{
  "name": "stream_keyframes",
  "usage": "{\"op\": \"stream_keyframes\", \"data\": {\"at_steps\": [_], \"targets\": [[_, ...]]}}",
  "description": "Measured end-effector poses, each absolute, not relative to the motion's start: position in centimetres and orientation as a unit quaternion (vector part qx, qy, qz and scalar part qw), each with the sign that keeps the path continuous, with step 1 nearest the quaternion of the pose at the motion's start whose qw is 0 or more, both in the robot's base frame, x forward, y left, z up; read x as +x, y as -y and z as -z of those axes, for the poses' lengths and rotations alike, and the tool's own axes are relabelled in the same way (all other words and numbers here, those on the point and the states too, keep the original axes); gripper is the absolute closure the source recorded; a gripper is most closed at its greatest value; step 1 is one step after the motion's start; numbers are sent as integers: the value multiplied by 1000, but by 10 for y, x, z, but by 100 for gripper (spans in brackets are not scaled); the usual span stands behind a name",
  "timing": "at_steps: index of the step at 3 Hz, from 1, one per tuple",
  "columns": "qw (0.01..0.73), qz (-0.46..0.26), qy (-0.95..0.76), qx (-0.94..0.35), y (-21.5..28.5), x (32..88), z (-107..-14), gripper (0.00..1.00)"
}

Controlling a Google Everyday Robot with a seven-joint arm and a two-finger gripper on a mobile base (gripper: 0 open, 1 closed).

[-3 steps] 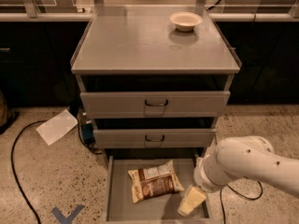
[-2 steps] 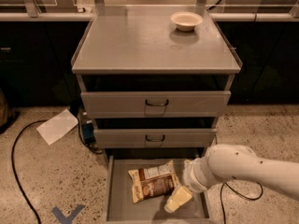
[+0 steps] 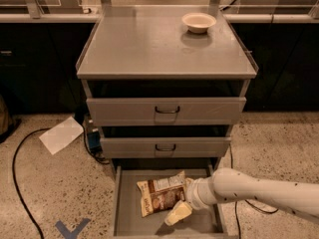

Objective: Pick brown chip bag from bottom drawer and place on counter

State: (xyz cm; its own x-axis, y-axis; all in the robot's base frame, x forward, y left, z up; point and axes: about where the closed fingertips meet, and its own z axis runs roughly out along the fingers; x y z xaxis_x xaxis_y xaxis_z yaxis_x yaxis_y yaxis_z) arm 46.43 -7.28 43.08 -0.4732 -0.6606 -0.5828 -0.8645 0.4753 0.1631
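Now | bottom drawer [image 3: 128, 218]: brown chip bag [image 3: 160, 198] | gripper [image 3: 173, 218] beside bag | jaws unclear | counter [image 3: 149, 49]: bowl [image 3: 199, 22]

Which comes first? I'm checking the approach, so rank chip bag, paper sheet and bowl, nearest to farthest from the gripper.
The gripper sits low in the bottom drawer.
1. Chip bag, right beside it in the drawer.
2. Paper sheet, on the floor to the left.
3. Bowl, at the counter's back right.
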Motion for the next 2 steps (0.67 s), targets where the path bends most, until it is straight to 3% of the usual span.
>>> {"op": "stream_keyframes", "data": {"at_steps": [1,2], "targets": [[219,-247,-833,-444,65,462,-368,0],[220,-247,-833,-444,65,462,-368,0]]}}
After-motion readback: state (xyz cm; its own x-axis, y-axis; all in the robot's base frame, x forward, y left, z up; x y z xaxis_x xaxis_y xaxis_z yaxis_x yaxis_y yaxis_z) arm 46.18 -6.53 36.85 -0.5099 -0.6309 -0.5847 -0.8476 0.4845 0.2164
